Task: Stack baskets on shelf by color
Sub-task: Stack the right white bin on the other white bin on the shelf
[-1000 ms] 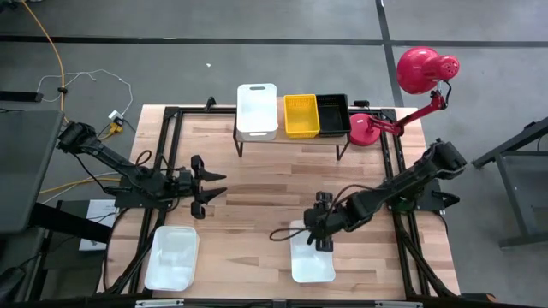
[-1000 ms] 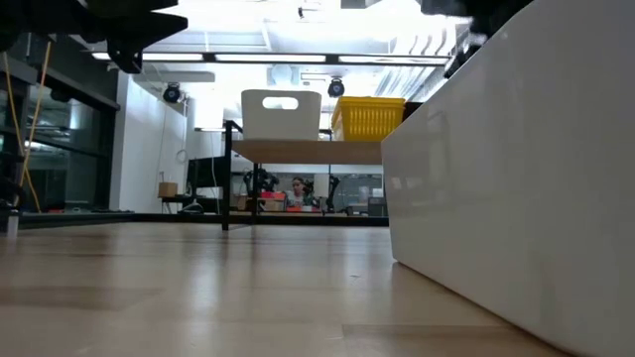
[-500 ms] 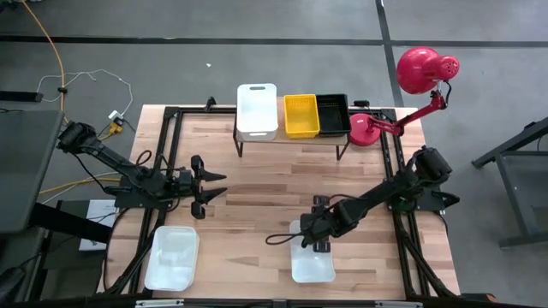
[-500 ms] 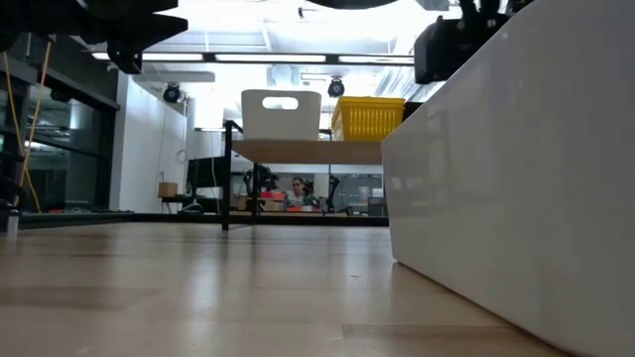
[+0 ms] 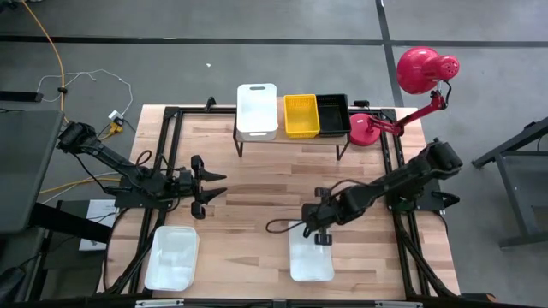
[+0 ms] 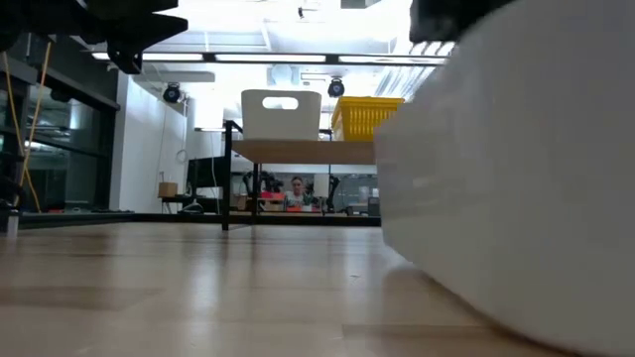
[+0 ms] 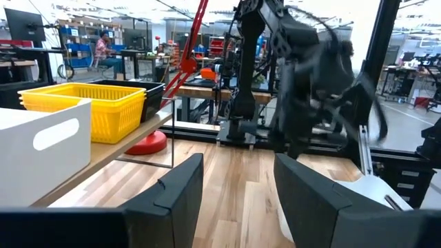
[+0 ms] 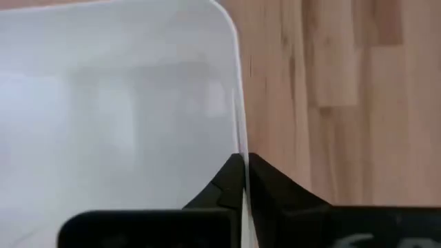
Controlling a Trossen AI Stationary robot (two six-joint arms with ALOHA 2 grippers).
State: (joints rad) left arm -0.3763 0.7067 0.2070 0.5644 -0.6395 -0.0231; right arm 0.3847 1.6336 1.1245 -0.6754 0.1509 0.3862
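Right gripper (image 5: 318, 233) jaws now pinched tight on the rim of the white translucent rectangular plastic basket (image 5: 311, 259) on the table's front edge; a second ago they stood wide over it. In the right wrist view the fingers (image 8: 265, 186) sandwich the thin wall, basket (image 8: 117, 117) on one side, bare wooden table (image 8: 344, 96) on the other. Gripper has pulled back toward the light-wood shelf on black metal legs (image 5: 291, 137) since half a second ago, and the basket looks shifted slightly toward the shelf; it's blurred in the low view (image 6: 516, 188). Left gripper (image 5: 211, 186) unchanged, jaws parted, holding nothing, hovering in front of the shelf's left end. On the shelf, left to right: white plastic basket (image 5: 257, 110), yellow mesh basket (image 5: 300, 115), black basket (image 5: 333, 115). Another white translucent basket (image 5: 172, 257) sits well in front of the shelf, beyond its left end. Red lamp (image 5: 402, 94) just off the shelf's right end.
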